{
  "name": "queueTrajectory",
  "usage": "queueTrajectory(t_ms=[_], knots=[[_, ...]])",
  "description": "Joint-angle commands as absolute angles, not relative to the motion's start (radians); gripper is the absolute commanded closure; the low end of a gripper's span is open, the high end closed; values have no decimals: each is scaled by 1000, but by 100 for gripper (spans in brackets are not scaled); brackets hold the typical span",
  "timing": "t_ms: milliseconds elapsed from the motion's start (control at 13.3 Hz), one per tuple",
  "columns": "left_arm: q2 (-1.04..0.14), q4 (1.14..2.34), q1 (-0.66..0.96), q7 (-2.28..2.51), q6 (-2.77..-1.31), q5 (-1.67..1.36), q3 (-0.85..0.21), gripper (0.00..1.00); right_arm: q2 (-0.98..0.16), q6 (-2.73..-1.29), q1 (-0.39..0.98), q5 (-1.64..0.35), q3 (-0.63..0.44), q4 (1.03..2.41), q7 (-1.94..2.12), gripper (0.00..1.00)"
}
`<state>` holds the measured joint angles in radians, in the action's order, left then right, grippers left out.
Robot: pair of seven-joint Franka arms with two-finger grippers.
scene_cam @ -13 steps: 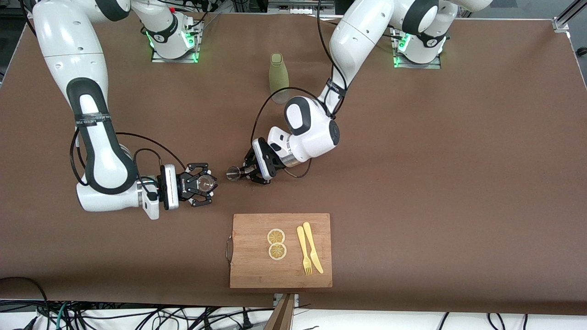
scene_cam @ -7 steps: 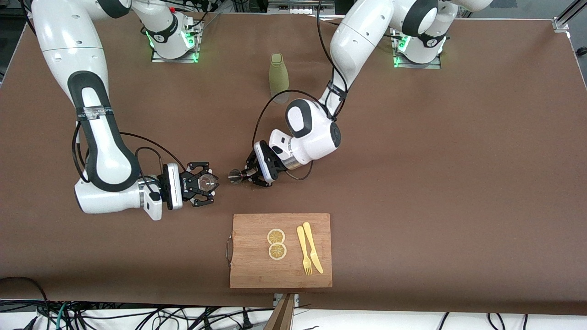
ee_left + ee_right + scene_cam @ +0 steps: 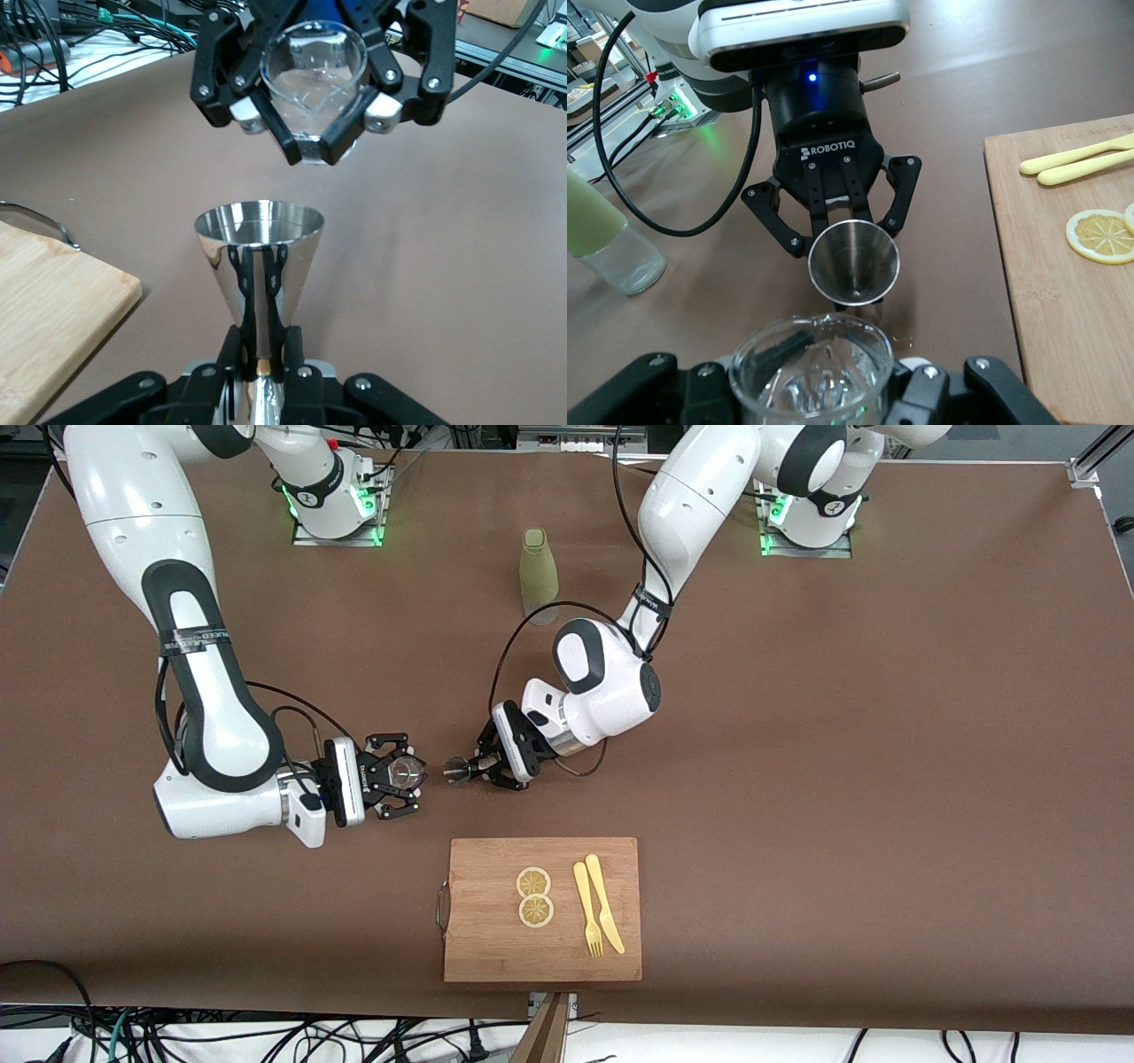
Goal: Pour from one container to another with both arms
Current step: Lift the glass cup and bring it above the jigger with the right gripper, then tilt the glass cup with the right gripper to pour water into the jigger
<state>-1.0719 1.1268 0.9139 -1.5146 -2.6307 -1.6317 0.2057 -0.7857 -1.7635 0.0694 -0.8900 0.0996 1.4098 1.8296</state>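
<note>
Between the two grippers, over bare brown table [image 3: 797, 779] just above the cutting board's [image 3: 542, 909] edge toward the robots: steel jigger [image 3: 458, 770], roughly upright, somewhat tilted, mouth facing up near the glass cup [image 3: 406, 772]. Pinched at the narrow waist by the left gripper [image 3: 478, 765], fingers closed tight on the metal. Close by but not touching, held in the right gripper [image 3: 396, 775], fingers clamped around the clear wall. In the left wrist view, jigger [image 3: 258, 257] mouth facing mostly up, a gap between the rims; in the right wrist view, jigger mouth [image 3: 854, 263] just past the cup's rim [image 3: 811, 372].

Risks, judged from this pose:
- Spill onto the table, if the jigger's lip stays short of the cup's opening when contents run out; gap not closed yet.
- Not tipped far over, so anything inside likely staying in for now; whether any liquid remains, cannot tell.
- Rim against rim on a further approach: glass knocked or twisted in its grip, smooth wall apt to slide between fingers.
- Thin waist a small purchase; rotation about the grip possible during a tilt, throwing the stream off line.

Farther out: two lemon slices [image 3: 534, 896], yellow fork [image 3: 587, 909] and knife [image 3: 605, 903] on the board, well clear. Olive-green bottle [image 3: 538, 576] upright nearer the bases, out of the way.
</note>
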Motion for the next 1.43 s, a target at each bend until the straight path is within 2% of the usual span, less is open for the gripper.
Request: queueTrajectory(t_ms=[0, 301, 1356], knots=[[-1111, 1055, 922, -1480, -2660, -1661, 219, 100, -770, -1781, 63, -864, 129, 1410, 1787, 79], [-1117, 1052, 930, -1471, -2671, -1660, 233, 100, -770, -1783, 63, -796, 150, 1361, 1709, 79], [-1123, 1049, 933, -1470, -2674, -1660, 236, 100, -770, -1841, 64, -664, 218, 1361, 1634, 79]])
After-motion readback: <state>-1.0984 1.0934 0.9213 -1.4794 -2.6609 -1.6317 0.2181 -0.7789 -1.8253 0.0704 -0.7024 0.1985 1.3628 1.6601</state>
